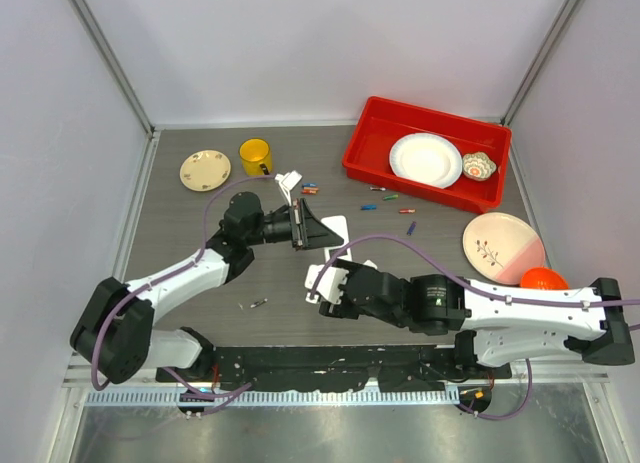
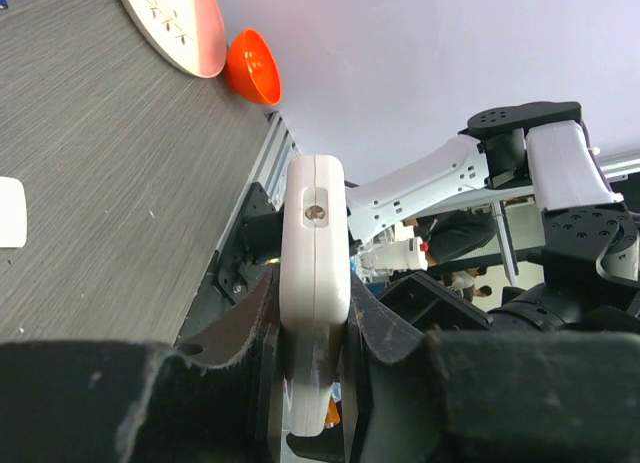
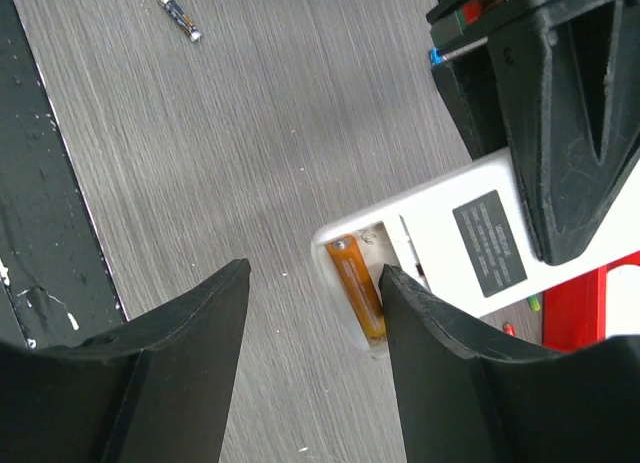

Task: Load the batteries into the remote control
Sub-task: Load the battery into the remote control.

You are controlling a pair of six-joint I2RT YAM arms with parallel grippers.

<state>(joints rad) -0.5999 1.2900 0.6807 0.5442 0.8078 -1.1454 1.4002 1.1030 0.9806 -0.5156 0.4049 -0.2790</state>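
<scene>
My left gripper (image 1: pixel 303 226) is shut on the white remote control (image 1: pixel 337 230) and holds it by its front and back faces, seen edge-on in the left wrist view (image 2: pixel 315 248). In the right wrist view the remote (image 3: pixel 450 233) shows its white back with the battery bay open and one orange battery (image 3: pixel 358 288) lying in it. My right gripper (image 3: pixel 315 283) is open and empty, with its right finger (image 3: pixel 440 353) beside the bay. It sits just in front of the remote (image 1: pixel 328 283). Several loose batteries (image 1: pixel 370 207) lie behind the remote, and one (image 1: pixel 258 304) lies at the near left.
A red bin (image 1: pixel 365 133) at the back right holds a white plate (image 1: pixel 425 159) and a small bowl (image 1: pixel 478 166). A pink plate (image 1: pixel 503 245) and an orange bowl (image 1: pixel 543 279) are at the right. A yellow cup (image 1: pixel 255 157) and a cream plate (image 1: pixel 205 170) are at the back left, and a small white piece (image 1: pixel 290 183) is near the middle.
</scene>
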